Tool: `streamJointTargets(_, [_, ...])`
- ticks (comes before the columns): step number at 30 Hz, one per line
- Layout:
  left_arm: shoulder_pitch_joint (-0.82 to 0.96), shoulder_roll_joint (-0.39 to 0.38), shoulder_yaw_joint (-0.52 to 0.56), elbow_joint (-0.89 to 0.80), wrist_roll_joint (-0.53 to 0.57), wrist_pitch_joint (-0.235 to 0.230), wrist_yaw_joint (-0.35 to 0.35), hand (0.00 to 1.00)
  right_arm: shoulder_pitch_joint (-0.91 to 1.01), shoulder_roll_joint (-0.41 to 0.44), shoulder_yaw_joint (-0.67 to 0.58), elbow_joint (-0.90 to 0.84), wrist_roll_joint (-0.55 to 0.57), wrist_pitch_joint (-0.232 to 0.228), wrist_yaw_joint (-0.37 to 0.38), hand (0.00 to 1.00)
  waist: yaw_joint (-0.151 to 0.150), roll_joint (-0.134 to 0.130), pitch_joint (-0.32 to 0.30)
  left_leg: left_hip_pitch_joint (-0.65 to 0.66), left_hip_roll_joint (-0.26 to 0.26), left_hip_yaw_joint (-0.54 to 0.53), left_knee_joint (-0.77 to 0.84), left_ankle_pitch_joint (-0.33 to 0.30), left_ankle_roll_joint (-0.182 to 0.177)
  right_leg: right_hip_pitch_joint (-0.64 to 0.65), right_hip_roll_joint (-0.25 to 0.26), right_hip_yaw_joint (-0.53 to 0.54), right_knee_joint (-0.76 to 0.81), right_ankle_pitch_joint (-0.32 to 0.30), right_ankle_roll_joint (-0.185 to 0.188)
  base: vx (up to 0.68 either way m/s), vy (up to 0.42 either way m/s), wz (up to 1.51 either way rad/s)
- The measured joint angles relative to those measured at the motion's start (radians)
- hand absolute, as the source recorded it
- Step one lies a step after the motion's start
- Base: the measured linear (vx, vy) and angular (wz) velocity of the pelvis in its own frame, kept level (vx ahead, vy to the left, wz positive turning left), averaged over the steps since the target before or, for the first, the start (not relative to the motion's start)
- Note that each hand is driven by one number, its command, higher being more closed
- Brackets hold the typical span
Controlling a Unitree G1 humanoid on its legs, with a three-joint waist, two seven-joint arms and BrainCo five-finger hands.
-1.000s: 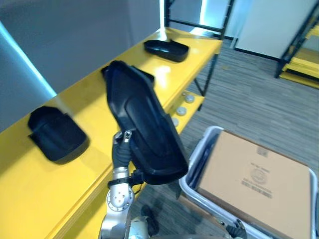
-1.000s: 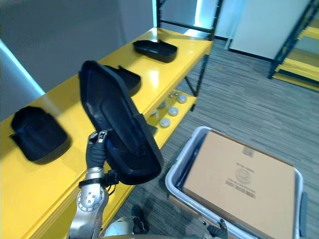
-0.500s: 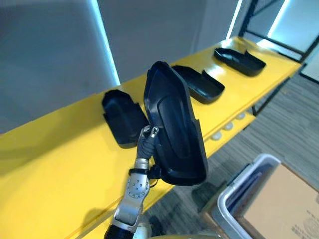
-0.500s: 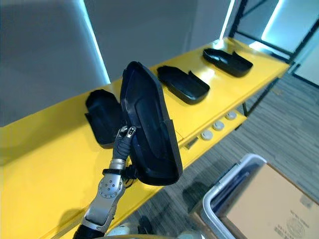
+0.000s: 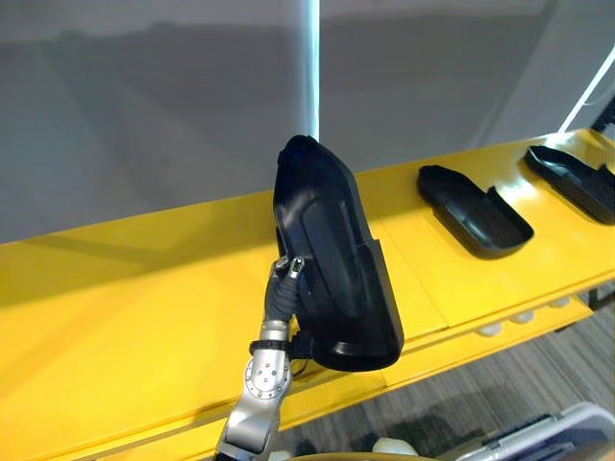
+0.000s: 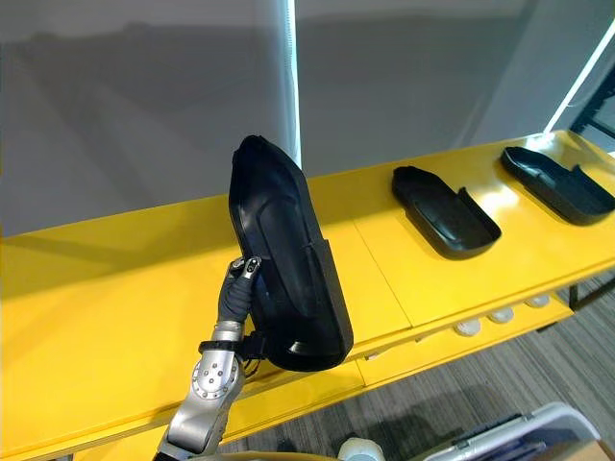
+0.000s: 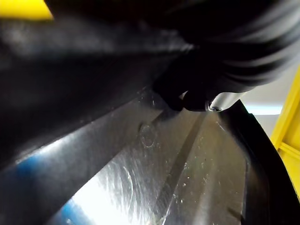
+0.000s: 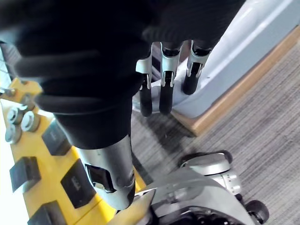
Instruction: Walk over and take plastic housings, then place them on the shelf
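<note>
Your left robot hand (image 5: 282, 286) grasps a black plastic housing (image 5: 332, 259), held upright above the yellow shelf (image 5: 115, 317); a second housing (image 5: 474, 209) lies on it rightward. Your right robot hand (image 8: 165, 70) hangs released.

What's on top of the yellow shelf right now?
On the yellow shelf, two black housings lie toward its right: a nearer housing and an end housing. The held housing, gripped upright by the left hand, covers the shelf stretch behind it; anything there is hidden.
</note>
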Motion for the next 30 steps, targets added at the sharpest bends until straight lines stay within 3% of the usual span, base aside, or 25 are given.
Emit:
streamJointTargets(2, [0.014,0.000,-0.002,0.000,-0.004,0.000,-0.012,1.00,-0.065,0.010,0.008,-0.001,-0.014,-0.024,0.018,0.00,0.007,0.000,-0.007,0.011,0.005,-0.014,-0.001,0.005,-0.007,0.030,0.007,-0.011,-0.017,-0.002,-0.002,0.10,-0.081,0.31])
streamJointTargets(8, [0.023,0.006,-0.004,0.000,-0.005,0.000,-0.016,1.00,-0.108,0.039,0.045,0.038,-0.039,-0.034,0.019,0.00,0.032,-0.011,-0.011,0.003,0.007,-0.078,-0.061,0.019,-0.014,0.049,0.007,-0.091,-0.033,-0.014,-0.020,-0.03,-0.069,0.44])
streamJointTargets(13, [0.015,0.016,0.003,0.000,-0.005,0.001,-0.026,1.00,-0.137,0.040,0.046,0.071,-0.039,-0.024,0.014,0.00,0.028,-0.042,0.007,-0.087,0.069,0.094,0.046,-0.014,0.003,0.034,-0.027,-0.198,-0.022,-0.013,-0.021,-0.08,-0.004,0.60])
streamJointTargets(14, [0.009,0.017,0.003,-0.002,-0.005,0.000,-0.026,1.00,-0.157,0.034,0.045,0.105,-0.041,-0.022,0.012,0.00,0.021,-0.050,0.007,-0.162,0.120,0.154,0.218,-0.054,0.055,0.008,-0.057,-0.221,0.004,-0.013,-0.021,-0.06,0.086,0.55])
streamJointTargets(15, [0.010,0.017,0.002,-0.002,-0.005,0.000,-0.026,1.00,-0.170,0.031,0.045,0.120,-0.042,-0.020,0.010,0.00,0.020,-0.054,0.010,-0.186,0.150,0.168,0.293,-0.073,0.057,-0.002,-0.069,-0.221,0.018,-0.013,-0.021,-0.07,0.158,0.39])
streamJointTargets(16, [0.012,0.017,0.003,-0.001,-0.010,0.001,-0.025,1.00,-0.186,0.027,0.044,0.127,-0.048,-0.015,0.009,0.00,0.018,-0.062,0.016,-0.205,0.210,0.169,0.392,-0.099,0.039,-0.009,-0.097,-0.219,0.036,-0.009,-0.015,-0.06,0.165,0.14])
streamJointTargets(18, [0.016,0.015,0.001,-0.001,-0.018,0.000,-0.024,1.00,-0.190,0.021,0.045,0.127,-0.060,-0.015,0.009,0.00,0.011,-0.062,0.016,-0.192,0.294,0.156,0.427,-0.107,0.018,-0.005,-0.127,-0.216,0.046,0.003,0.007,-0.06,0.305,0.13])
streamJointTargets(19, [0.013,0.009,-0.002,-0.001,-0.018,-0.002,-0.025,1.00,-0.191,0.013,0.045,0.129,-0.068,-0.015,0.009,0.00,0.002,-0.055,0.012,-0.172,0.338,0.118,0.410,-0.099,0.000,-0.006,-0.145,-0.213,0.048,0.020,0.039,-0.04,0.492,0.09])
streamJointTargets(20, [0.011,0.000,-0.006,-0.001,-0.019,-0.006,-0.024,1.00,-0.189,0.002,0.043,0.130,-0.075,-0.015,0.003,0.00,0.001,-0.036,0.009,-0.142,0.362,0.045,0.355,-0.063,-0.077,-0.013,-0.159,-0.203,0.045,0.041,0.074,-0.03,0.481,0.04])
streamJointTargets(21, [0.010,-0.005,-0.010,0.001,-0.020,-0.008,-0.021,1.00,-0.188,-0.002,0.042,0.130,-0.076,-0.013,-0.002,0.00,0.002,-0.027,0.005,-0.132,0.355,0.021,0.332,-0.088,-0.150,-0.022,-0.164,-0.192,0.045,0.051,0.089,-0.05,0.560,-0.05])
streamJointTargets(22, [0.008,-0.002,-0.015,0.001,-0.022,-0.012,-0.021,1.00,-0.190,-0.002,0.030,0.131,-0.077,-0.012,-0.003,0.00,0.000,-0.015,-0.003,-0.116,0.340,0.027,0.306,-0.176,-0.223,-0.032,-0.180,-0.175,0.032,0.074,0.117,-0.07,0.593,-0.20])
streamJointTargets(23, [-0.004,0.027,-0.004,0.014,-0.027,-0.012,-0.012,1.00,-0.189,0.039,0.017,0.138,-0.078,-0.004,-0.001,0.00,0.012,-0.059,0.016,-0.132,0.295,0.057,0.358,-0.196,-0.196,-0.034,-0.222,-0.143,0.003,0.125,0.105,-0.09,0.567,-0.22])
streamJointTargets(24, [-0.004,0.034,-0.001,0.017,-0.027,-0.012,-0.007,1.00,-0.188,0.049,0.024,0.138,-0.079,-0.002,0.001,0.00,0.017,-0.066,0.015,-0.145,0.286,0.062,0.382,-0.212,-0.183,-0.033,-0.229,-0.136,-0.011,0.146,0.093,-0.13,0.514,-0.27])
streamJointTargets(25, [-0.010,0.044,0.001,0.024,-0.026,-0.011,-0.004,1.00,-0.190,0.044,0.033,0.137,-0.090,0.004,0.001,0.00,0.023,-0.074,0.014,-0.173,0.276,0.078,0.438,-0.243,-0.158,-0.041,-0.238,-0.137,-0.031,0.192,0.036,-0.24,0.597,-0.47])
streamJointTargets(26, [-0.009,0.059,0.004,0.024,-0.024,-0.011,-0.004,1.00,-0.202,0.041,0.041,0.152,-0.109,0.012,-0.001,0.00,0.038,-0.075,0.012,-0.184,0.264,0.121,0.440,-0.255,-0.123,-0.070,-0.244,-0.137,-0.056,0.282,-0.074,-0.21,0.502,-0.52])
streamJointTargets(27, [-0.009,0.061,0.010,0.024,-0.024,-0.012,-0.004,1.00,-0.211,0.041,0.050,0.153,-0.115,0.014,0.000,0.00,0.040,-0.074,0.014,-0.176,0.258,0.142,0.430,-0.252,-0.103,-0.084,-0.246,-0.134,-0.019,0.263,-0.058,-0.21,0.468,-0.56])
streamJointTargets(28, [-0.007,0.059,0.023,0.028,-0.023,-0.012,-0.005,1.00,-0.211,0.040,0.053,0.148,-0.122,0.010,0.014,0.00,0.033,-0.075,0.016,-0.146,0.233,0.165,0.390,-0.235,-0.075,-0.102,-0.228,-0.101,0.118,0.166,0.014,-0.10,0.268,-0.31])
streamJointTargets(29, [-0.005,0.058,0.027,0.027,-0.022,-0.012,-0.005,1.00,-0.210,0.040,0.053,0.148,-0.126,0.010,0.021,0.00,0.032,-0.074,0.016,-0.123,0.220,0.171,0.365,-0.226,-0.065,-0.106,-0.193,-0.063,0.190,0.094,0.040,-0.11,0.352,-0.34])
streamJointTargets(30, [-0.006,0.051,0.032,0.022,-0.017,-0.012,-0.007,1.00,-0.211,0.040,0.052,0.143,-0.128,0.009,0.022,0.00,0.031,-0.067,0.019,-0.103,0.205,0.178,0.343,-0.216,-0.048,-0.104,-0.127,-0.009,0.263,-0.006,0.042,-0.09,0.281,-0.25])
